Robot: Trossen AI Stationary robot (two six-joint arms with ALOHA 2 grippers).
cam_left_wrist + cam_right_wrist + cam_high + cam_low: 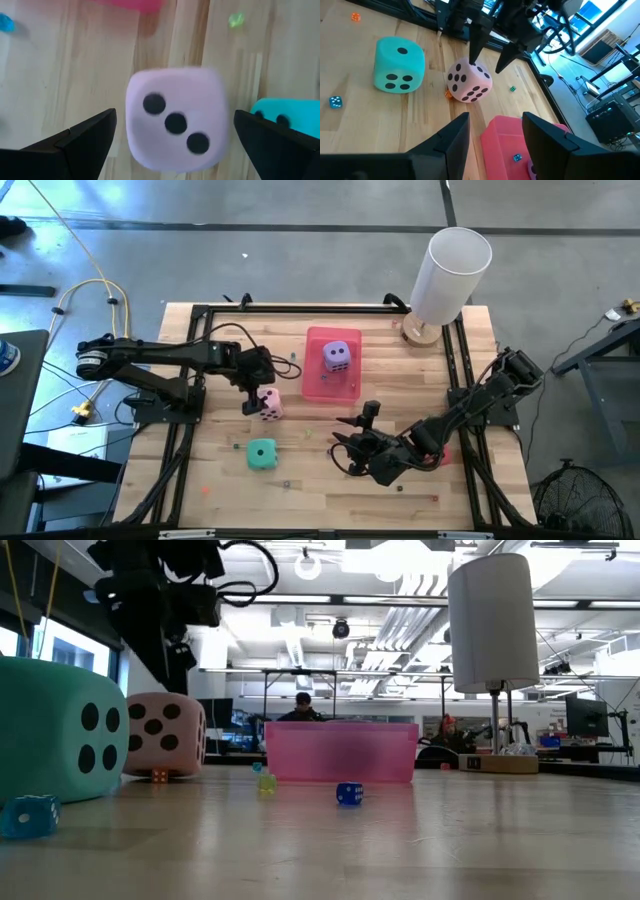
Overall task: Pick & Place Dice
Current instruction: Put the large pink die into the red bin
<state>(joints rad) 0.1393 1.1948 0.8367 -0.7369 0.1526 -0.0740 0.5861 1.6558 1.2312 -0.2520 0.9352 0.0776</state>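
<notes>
The pale pink die (269,404) rests on the table left of centre, its three-pip face (175,122) toward my left wrist camera. My left gripper (256,395) hovers open just above it; its fingers (476,47) point down, one on each side of the die, with a gap to each. The teal die (262,454) sits nearer the front edge. The purple die (337,356) lies inside the pink tray (318,385). My right gripper (495,125) waits part open at the front right, pointing toward the pink die (469,81) with nothing between its fingers. A bit of red (443,457) shows under the right arm.
A white cylinder on a wooden base (450,275) stands at the far right corner. Several tiny dice lie scattered about, one blue (348,794) in front of the tray, one blue by the teal die (335,102). Black frame rails (178,470) run along both table sides.
</notes>
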